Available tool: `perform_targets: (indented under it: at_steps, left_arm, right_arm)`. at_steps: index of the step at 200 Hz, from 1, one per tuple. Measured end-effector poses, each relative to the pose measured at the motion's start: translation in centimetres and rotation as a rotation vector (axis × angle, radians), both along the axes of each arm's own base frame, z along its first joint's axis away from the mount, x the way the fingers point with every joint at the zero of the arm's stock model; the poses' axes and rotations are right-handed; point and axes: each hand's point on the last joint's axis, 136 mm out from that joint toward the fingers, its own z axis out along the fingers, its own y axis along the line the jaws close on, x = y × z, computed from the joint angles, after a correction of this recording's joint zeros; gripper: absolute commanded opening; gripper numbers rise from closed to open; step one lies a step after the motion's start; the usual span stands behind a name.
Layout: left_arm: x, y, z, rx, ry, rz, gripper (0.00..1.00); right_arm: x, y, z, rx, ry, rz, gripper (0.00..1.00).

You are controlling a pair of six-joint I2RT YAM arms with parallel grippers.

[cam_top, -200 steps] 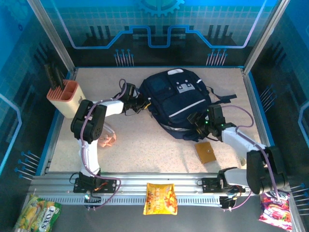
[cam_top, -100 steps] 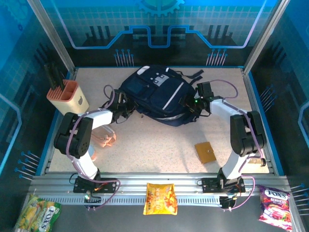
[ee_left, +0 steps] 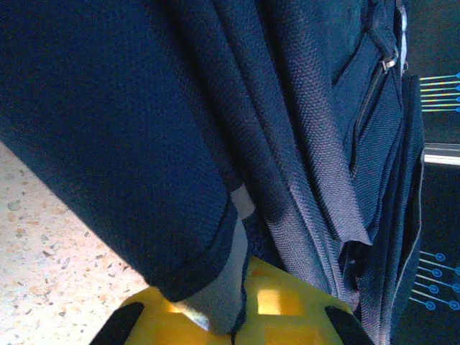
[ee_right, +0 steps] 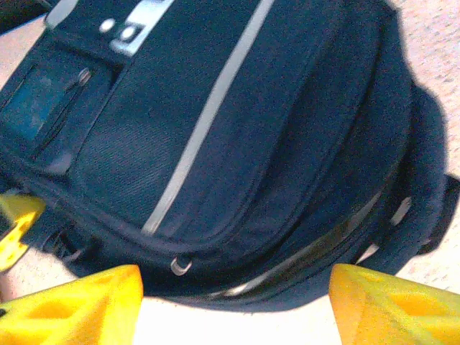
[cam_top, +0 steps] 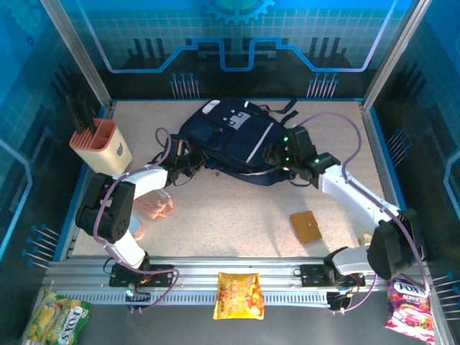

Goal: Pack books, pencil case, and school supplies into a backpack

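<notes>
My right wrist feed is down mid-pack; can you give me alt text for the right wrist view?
Navy backpack lies close before the right gripper, whose yellow jaws stand open and empty at its near edge. A pale trim stripe runs diagonally across the front, with a small metal ring at the lower seam.

The left arm [cam_top: 147, 178] and right arm [cam_top: 357, 199] share one build: black joint housings linked by white tubular segments. Behind the left gripper [cam_top: 188, 164] a lilac cable [cam_top: 161, 139] loops free. A like one arcs behind the right gripper [cam_top: 282, 155], whose black wrist block shows small green lights [cam_top: 287, 141]. The fingers [ee_right: 75, 305] are bright yellow moulded plastic with shallow recessed pockets.
</notes>
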Motion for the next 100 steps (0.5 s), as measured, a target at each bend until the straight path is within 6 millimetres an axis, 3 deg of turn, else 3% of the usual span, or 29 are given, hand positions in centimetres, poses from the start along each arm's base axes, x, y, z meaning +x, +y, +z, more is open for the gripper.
perform_targets:
  at_steps: [31, 55, 77, 100]
  left_arm:
    - [-0.2, -0.6, 1.1, -0.012, -0.022, -0.018, 0.00]
    - [-0.6, -1.1, 1.4, -0.024, -0.025, -0.038, 0.00]
    - [-0.9, -1.4, 1.3, -0.032, -0.017, -0.054, 0.00]
    - [-1.0, -1.6, 1.6, -0.042, -0.018, -0.067, 0.00]
  right_arm:
    - [-3.1, 5.3, -2.2, -0.028, 0.030, 0.064, 0.61]
    - [-4.7, 9.9, -5.5, -0.051, 0.068, 0.125, 0.50]
    - [-4.9, 13.6, -7.8, -0.051, 0.102, 0.167, 0.34]
    - [-3.7, 16.1, -8.7, -0.027, 0.107, 0.181, 0.26]
